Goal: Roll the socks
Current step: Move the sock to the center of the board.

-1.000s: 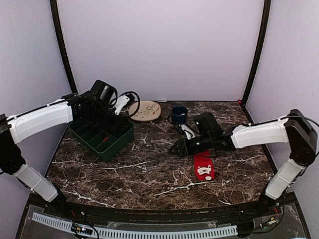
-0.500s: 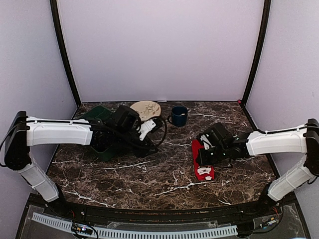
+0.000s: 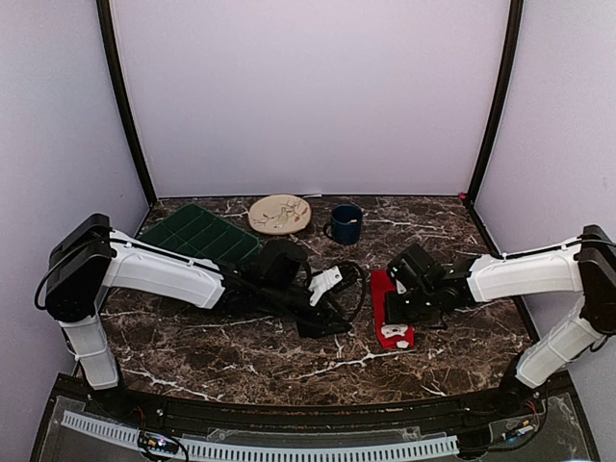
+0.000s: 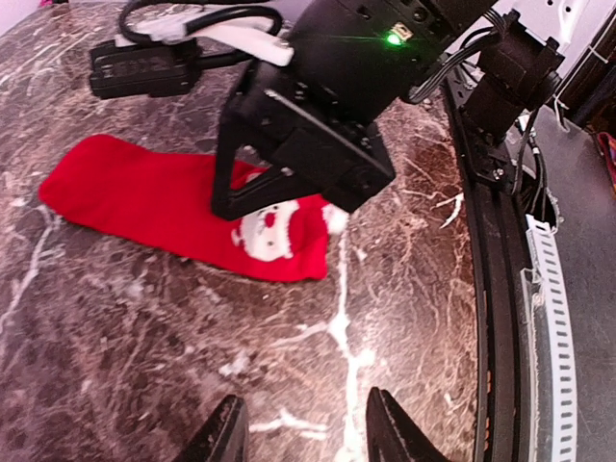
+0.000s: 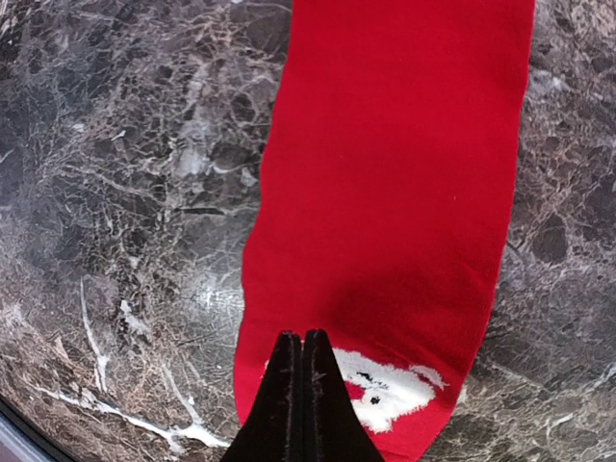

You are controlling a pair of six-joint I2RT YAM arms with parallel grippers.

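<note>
One flat red strip is all that shows of the socks [image 5: 404,173], lying on the marble table [image 3: 241,337] nearer than the blue mug [image 3: 346,222], white-patterned end nearest. Right gripper [image 5: 301,339] sits over that end, fingers pressed together; whether it pinches fabric is unclear. Left gripper [image 4: 303,409], also nearer than the mug, stands parted and empty. Left of the mug: plate [image 3: 279,214], then green tray [image 3: 197,234].

Robot lab test cell, not a home. Plain pale lilac wall panels [image 3: 308,96] on three sides, black upright corner posts [image 3: 120,96]. Dark marble-patterned tabletop [image 3: 241,337]. My white-and-black left arm [image 3: 164,274] and white-and-black right arm [image 3: 529,269] mounted at near edge. White slotted cable duct [image 3: 289,448] along front, exposed black wiring [image 4: 520,164]. Mismatched props: green compartment tray [image 3: 197,234], round beige plate [image 3: 279,213], dark blue mug [image 3: 346,223].
</note>
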